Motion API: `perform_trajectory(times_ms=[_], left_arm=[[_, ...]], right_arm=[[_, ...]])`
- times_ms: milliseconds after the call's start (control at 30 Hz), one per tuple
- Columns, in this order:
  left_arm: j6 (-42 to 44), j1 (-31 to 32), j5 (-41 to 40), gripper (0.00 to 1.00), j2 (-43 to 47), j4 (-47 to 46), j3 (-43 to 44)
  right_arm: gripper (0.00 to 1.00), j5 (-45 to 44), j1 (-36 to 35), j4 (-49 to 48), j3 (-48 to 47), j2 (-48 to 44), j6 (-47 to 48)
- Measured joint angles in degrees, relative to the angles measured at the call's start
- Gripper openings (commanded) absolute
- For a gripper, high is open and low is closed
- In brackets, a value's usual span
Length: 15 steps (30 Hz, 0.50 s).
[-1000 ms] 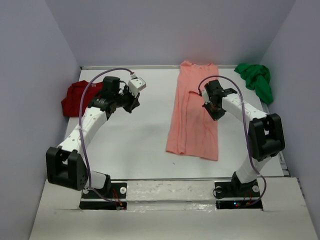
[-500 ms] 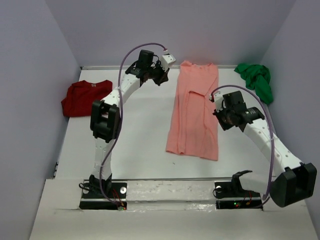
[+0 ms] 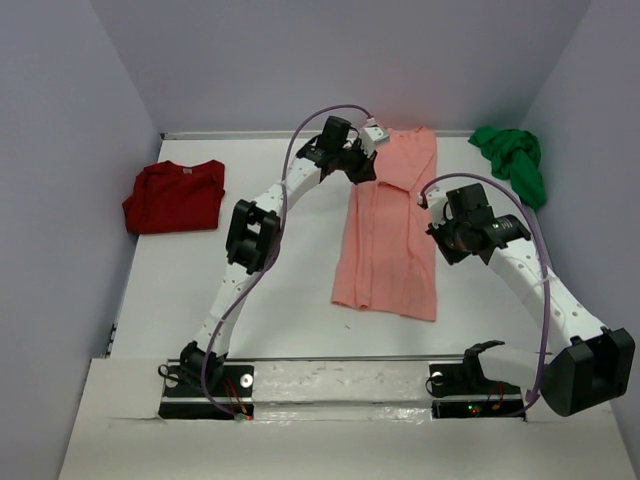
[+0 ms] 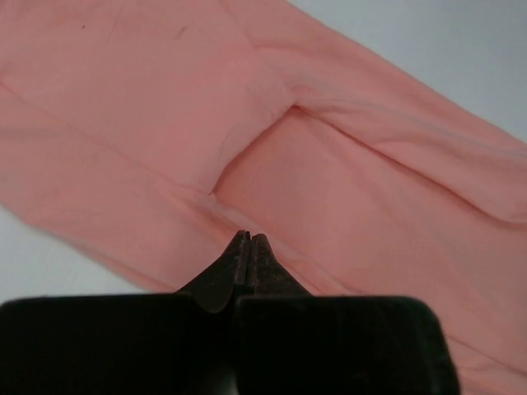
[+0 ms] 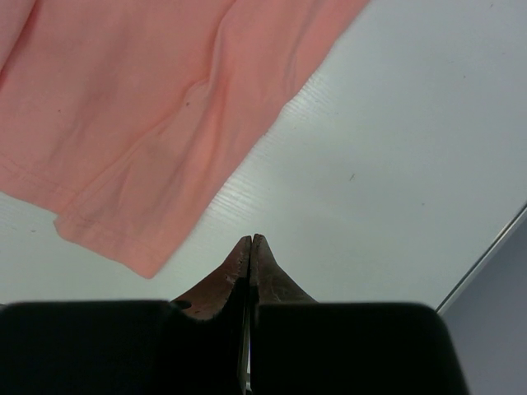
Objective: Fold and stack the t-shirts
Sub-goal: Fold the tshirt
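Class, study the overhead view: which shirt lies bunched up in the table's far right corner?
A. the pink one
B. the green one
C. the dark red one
B: the green shirt sits crumpled in the far right corner, while the pink shirt lies stretched out in the middle and the dark red shirt lies flat at the left.

L arm [image 3: 250,235] blocks gap btwn red shirt [image 3: 175,195] & pink shirt [image 3: 385,250].
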<state>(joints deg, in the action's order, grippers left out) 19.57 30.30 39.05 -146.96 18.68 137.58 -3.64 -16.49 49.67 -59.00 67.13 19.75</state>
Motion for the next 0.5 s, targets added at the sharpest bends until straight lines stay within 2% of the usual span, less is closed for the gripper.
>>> perform_trajectory(times_ms=[233,500], left_arm=[[-5.77,2.51,-1.92,0.0,-2.84,-2.91,0.98],[-11.43,2.14,-11.15,0.0,-6.12,-2.58,1.09]], right_arm=[[0.0,0.04,0.0,1.6,-0.17,-0.79,0.46],[0.0,0.26,0.0,2.62,-0.17,-1.03,1.07]])
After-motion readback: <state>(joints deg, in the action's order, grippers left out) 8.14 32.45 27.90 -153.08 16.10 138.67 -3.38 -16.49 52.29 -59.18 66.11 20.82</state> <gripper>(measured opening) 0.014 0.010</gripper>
